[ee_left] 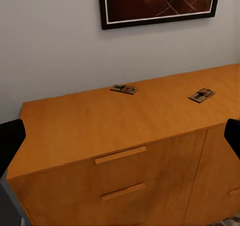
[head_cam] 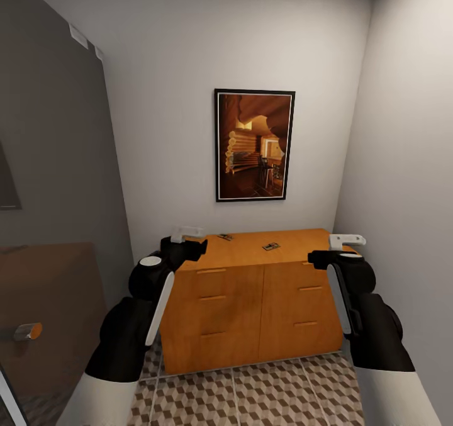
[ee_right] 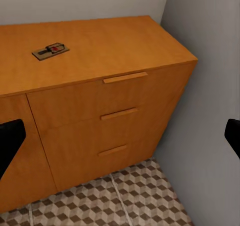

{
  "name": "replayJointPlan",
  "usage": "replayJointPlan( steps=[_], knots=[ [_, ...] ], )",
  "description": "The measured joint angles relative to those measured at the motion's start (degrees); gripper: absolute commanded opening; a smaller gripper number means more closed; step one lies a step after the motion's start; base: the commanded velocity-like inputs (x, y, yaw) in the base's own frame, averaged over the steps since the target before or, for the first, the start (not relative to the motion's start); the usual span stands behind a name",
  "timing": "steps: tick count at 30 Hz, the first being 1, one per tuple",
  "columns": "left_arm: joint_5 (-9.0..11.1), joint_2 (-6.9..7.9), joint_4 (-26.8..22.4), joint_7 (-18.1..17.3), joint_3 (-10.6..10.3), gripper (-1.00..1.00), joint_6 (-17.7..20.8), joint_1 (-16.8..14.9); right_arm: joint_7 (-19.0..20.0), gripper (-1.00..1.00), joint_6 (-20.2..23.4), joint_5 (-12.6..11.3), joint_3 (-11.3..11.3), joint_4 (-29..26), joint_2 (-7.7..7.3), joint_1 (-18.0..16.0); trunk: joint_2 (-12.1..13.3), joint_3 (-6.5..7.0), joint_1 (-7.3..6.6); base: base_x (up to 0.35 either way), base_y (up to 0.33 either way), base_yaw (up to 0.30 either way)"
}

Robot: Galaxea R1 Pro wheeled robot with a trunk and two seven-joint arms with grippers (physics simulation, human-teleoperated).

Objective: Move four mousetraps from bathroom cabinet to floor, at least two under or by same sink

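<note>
Two mousetraps flat on the cabinet (head_cam: 251, 300) top: one (head_cam: 224, 236) near the wall, long axis along it; other (head_cam: 271, 246) mid-top, angled. Left gripper (head_cam: 187, 232), right gripper (head_cam: 346, 240) spread wide, empty.

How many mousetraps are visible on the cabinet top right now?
2: one mousetrap near the back wall, another mousetrap mid-top of the cabinet. The grippers may hide others.
</note>
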Motion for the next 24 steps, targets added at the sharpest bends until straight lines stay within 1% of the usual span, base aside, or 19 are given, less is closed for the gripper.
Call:
replayJointPlan(
  steps=[11, 13, 20, 24],
  knots=[
    [-0.2, -0.04, 0.0, 0.0, -0.5, 1.0, 1.0, -0.5, 0.0, 1.0, 0.0, 0.1, 0.0, 0.0, 0.02, 0.0, 0.0, 0.0, 0.0, 0.001, 0.0, 0.0],
    [-0.2, -0.04, 0.0, 0.0, -0.5, 1.0, 1.2, -0.6, 0.0, 1.0, 0.0, 0.1, 0.0, 0.0, 0.03, 0.0, 0.0, 0.0, -0.01, 0.105, 0.0, 0.0],
    [-0.2, -0.04, 0.0, 0.0, -0.5, 1.0, 1.3, -0.6, -0.1, 1.0, 0.0, 0.1, 0.2, -0.2, -0.01, -0.1, 0.0, 0.0, -0.03, 0.242, 0.0, 0.0],
    [-0.2, -0.04, 0.0, 0.0, -0.5, 1.0, 1.1, -0.6, -0.4, 1.0, 0.0, 0.1, 0.9, -0.2, 0.05, -0.5, 0.0, 0.0, -0.03, 0.307, 0.0, 0.0]
  ],
)
